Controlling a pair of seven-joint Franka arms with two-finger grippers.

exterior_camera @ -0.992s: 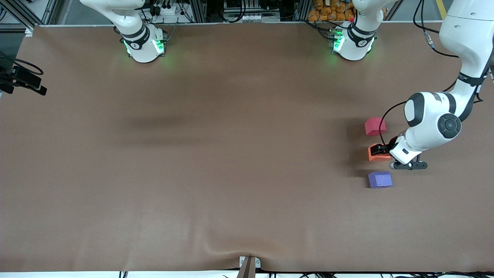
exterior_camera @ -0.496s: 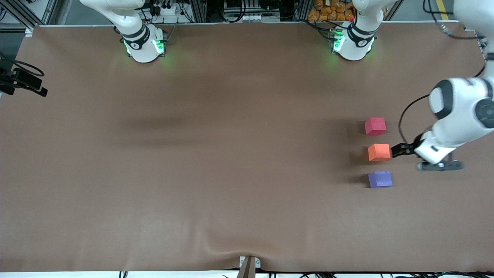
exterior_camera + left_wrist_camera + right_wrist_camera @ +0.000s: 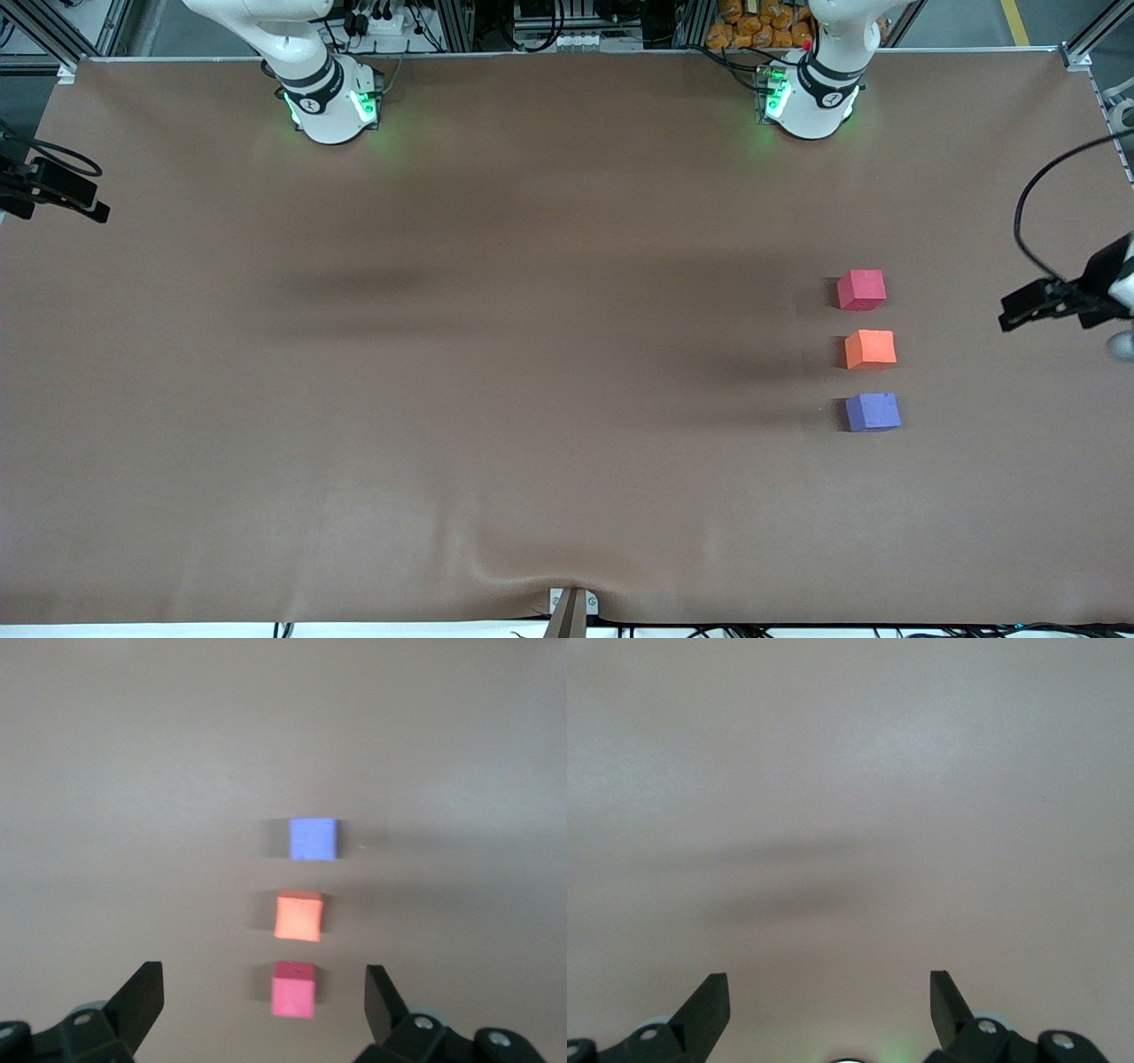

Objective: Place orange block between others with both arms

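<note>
The orange block (image 3: 870,348) sits on the brown table in a short row, between the pinkish-red block (image 3: 861,290) and the purple block (image 3: 873,412), with small gaps on both sides. The purple one is nearest the front camera. My left gripper (image 3: 1010,316) hangs over the table toward the left arm's end, apart from the row, open and empty. In the left wrist view the purple (image 3: 313,839), orange (image 3: 298,917) and pinkish-red (image 3: 293,989) blocks line up ahead of the left gripper (image 3: 263,981). The right gripper (image 3: 828,985) is open over bare table.
The brown table cover (image 3: 496,354) has a wrinkle near its front edge (image 3: 496,567). The black right gripper (image 3: 53,190) juts in at the right arm's end. Both arm bases (image 3: 332,102) (image 3: 811,97) stand along the top edge of the front view.
The left gripper, which straddled the orange block a second ago, has pulled away toward the left arm's end and risen. The orange block stays on the table between the others.
</note>
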